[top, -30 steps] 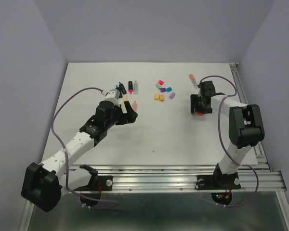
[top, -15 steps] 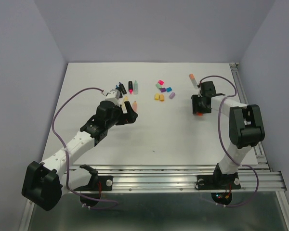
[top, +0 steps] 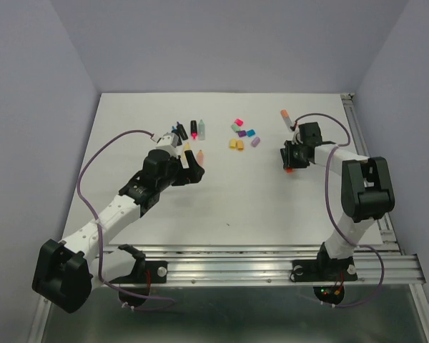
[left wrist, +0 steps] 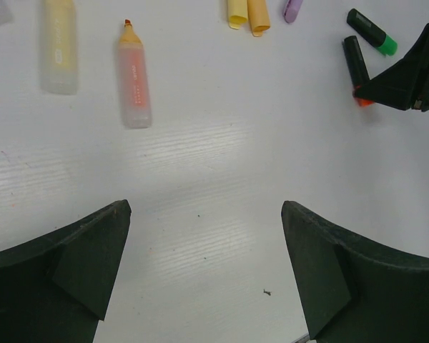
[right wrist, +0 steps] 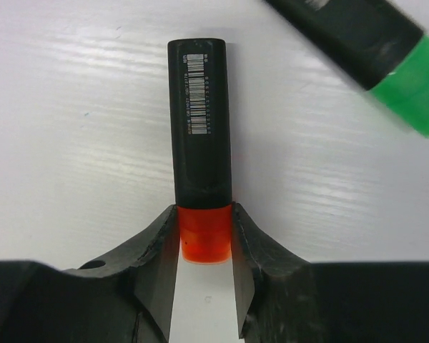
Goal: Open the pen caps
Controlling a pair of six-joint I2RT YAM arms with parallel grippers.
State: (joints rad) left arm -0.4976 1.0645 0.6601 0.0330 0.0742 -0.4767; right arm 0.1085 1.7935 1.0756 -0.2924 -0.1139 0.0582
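My right gripper (right wrist: 205,218) is shut on the orange cap (right wrist: 206,237) of a black-barrelled pen (right wrist: 200,121), which points away from the wrist, low over the table. It is at the right in the top view (top: 289,161). A second black pen with a green cap (right wrist: 386,43) lies beside it. My left gripper (left wrist: 204,211) is open and empty over bare table, left of centre in the top view (top: 194,168). Loose caps (top: 242,134) lie in a cluster at the back middle. Several uncapped pens (top: 191,130) lie at the back left.
A pastel orange pen (left wrist: 134,75) and a pastel yellow pen (left wrist: 59,50) lie ahead of the left gripper. Two yellow caps (left wrist: 247,13) and a lilac cap (left wrist: 293,8) lie beyond. A peach pen (top: 286,116) lies behind the right gripper. A metal rail (top: 372,164) runs along the table's right edge.
My right gripper has shifted slightly left with the orange-capped pen in it. The left arm has not moved.
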